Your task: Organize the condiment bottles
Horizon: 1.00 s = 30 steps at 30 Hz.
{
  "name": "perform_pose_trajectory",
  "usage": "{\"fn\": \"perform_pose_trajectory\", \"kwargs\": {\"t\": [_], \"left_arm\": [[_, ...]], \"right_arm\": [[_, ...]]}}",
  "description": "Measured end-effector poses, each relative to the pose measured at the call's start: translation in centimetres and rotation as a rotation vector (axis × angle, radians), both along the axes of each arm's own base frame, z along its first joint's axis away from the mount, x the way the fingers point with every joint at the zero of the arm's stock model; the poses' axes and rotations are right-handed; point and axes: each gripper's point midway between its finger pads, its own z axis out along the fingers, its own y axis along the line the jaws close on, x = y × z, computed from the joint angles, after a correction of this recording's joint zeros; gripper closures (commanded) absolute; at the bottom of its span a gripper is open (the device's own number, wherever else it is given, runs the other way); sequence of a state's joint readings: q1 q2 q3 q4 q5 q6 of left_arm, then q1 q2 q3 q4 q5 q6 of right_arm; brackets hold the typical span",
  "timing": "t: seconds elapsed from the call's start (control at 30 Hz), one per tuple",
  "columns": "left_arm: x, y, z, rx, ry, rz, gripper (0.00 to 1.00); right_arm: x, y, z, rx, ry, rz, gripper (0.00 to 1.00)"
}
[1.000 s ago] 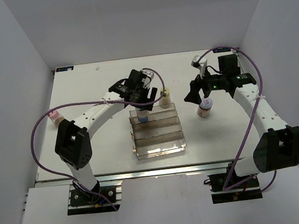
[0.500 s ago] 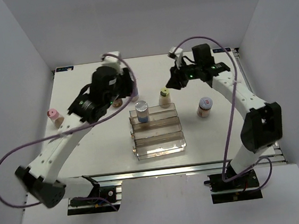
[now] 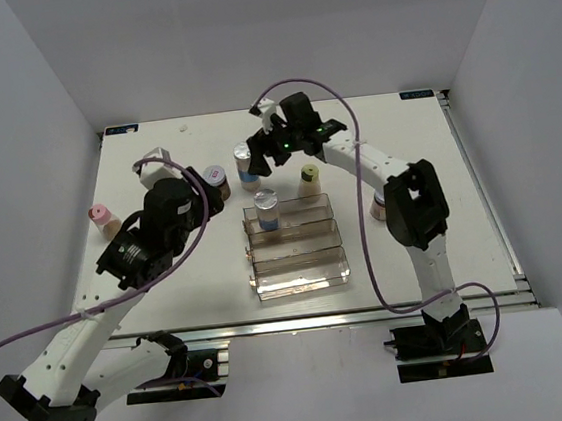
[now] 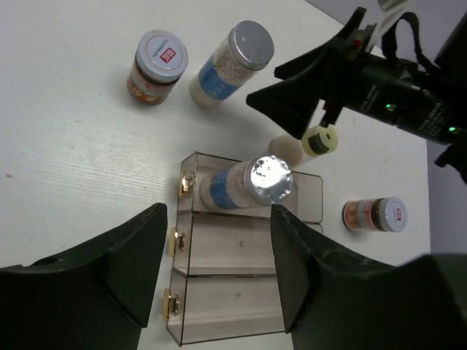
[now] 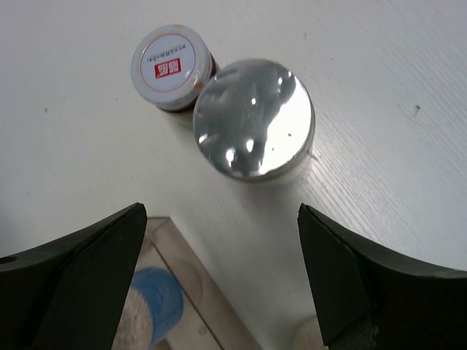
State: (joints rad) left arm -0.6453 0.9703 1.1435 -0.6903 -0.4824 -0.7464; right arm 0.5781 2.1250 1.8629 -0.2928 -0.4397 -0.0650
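Observation:
One silver-lidded, blue-labelled bottle [image 3: 267, 210] stands in the back tier of the clear rack [image 3: 299, 272]; in the left wrist view this bottle [image 4: 252, 186] is just ahead of my left gripper [image 4: 219, 211], which is open and empty. A second silver-lidded bottle [image 3: 245, 164] stands on the table beside a brown jar [image 3: 218, 180]. My right gripper [image 3: 261, 152] hovers over that bottle [image 5: 254, 118], open [image 5: 220, 211] and holding nothing. A yellow-green-capped bottle [image 3: 309, 180], a pink-capped one [image 3: 102, 218] and a white-red-lidded jar [image 3: 381, 203] stand apart.
My left gripper [image 3: 192, 202] hangs left of the rack, above the table. The right arm stretches from the near right across to the back middle, partly covering the jar on the right. The rack's two nearer tiers [image 4: 241, 292] hold nothing. White walls close the table's sides.
My left arm has drawn back from the rack towards the left, leaving the silver-lidded bottle in the back tier. My right arm has swung left from the right-hand jar to the second silver-lidded bottle.

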Motion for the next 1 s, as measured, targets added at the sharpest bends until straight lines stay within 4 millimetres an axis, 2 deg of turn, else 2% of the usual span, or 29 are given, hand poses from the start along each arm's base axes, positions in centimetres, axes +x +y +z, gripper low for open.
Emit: {"fn": "perform_pose_trajectory", "kwargs": {"t": [0.13, 0.27, 0.4, 0.6, 0.7, 0.73, 0.8, 0.83, 0.9, 1.0], "left_arm": [[-1.3, 1.2, -0.2, -0.049, 0.01, 0.047, 0.31], [-1.9, 1.8, 0.3, -0.083, 0.003, 0.077, 0.31], [-1.8, 1.9, -0.1, -0.087, 0.015, 0.088, 0.31], [-1.7, 1.7, -2.0, -0.059, 0.06, 0.093, 0.31], [-1.6, 1.6, -2.5, -0.047, 0.076, 0.093, 0.31], [-1.6, 1.6, -2.8, -0.043, 0.08, 0.094, 0.31], [-1.6, 1.6, -3.3, -0.035, 0.091, 0.094, 0.31], [-1.6, 1.6, -3.6, -0.031, 0.096, 0.094, 0.31], [-1.6, 1.6, -4.2, -0.022, 0.105, 0.095, 0.31], [-1.5, 1.6, -5.5, -0.005, 0.125, 0.096, 0.3]], "right_arm": [[0.8, 2.6, -1.7, -0.013, -0.02, 0.0, 0.11], [1.9, 3.7, -2.6, -0.039, -0.062, -0.04, 0.11], [4.0, 4.8, -2.6, -0.031, -0.132, -0.09, 0.14], [5.1, 5.4, -2.0, 0.002, -0.191, -0.097, 0.28], [5.5, 5.7, -1.7, 0.021, -0.233, -0.088, 0.45], [5.6, 5.8, -1.7, 0.035, -0.248, -0.082, 0.55], [5.4, 6.0, -1.7, 0.06, -0.282, -0.059, 0.64], [5.1, 6.0, -1.7, 0.068, -0.294, -0.048, 0.73], [4.7, 5.8, -1.6, 0.085, -0.298, -0.029, 0.83], [4.4, 5.4, -1.3, 0.112, -0.281, -0.013, 0.93]]}}
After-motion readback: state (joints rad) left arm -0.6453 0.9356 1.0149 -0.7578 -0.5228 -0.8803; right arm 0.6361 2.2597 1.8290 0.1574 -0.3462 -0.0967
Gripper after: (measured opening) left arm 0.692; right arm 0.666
